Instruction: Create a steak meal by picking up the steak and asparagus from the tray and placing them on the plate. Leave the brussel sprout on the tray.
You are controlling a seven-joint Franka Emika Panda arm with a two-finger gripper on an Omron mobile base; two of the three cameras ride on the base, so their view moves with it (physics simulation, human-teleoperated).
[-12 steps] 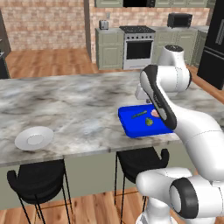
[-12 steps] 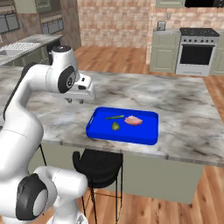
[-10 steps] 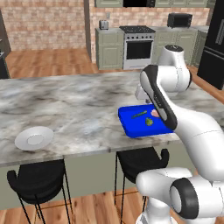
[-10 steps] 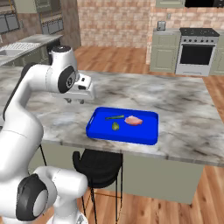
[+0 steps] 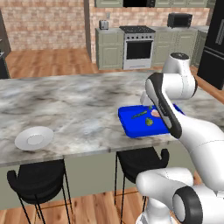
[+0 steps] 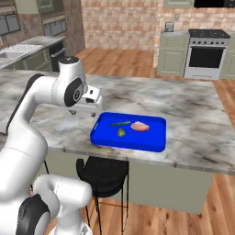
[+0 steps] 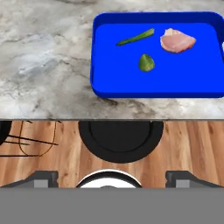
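While gripper (image 7: 109,177) hung off tray's near-left corner with jaws spread wide, nothing held, you had clear look down at load. Blue tray (image 7: 131,87) sat at marble counter (image 5: 74,100) edge above bar stool (image 7: 120,140). Steak (image 7: 177,40), asparagus (image 7: 135,37), brussel sprout (image 7: 147,63) lay apart on it, so you could pick each singly. White plate (image 5: 34,138) sat well apart, far left on counter; judged long carry.
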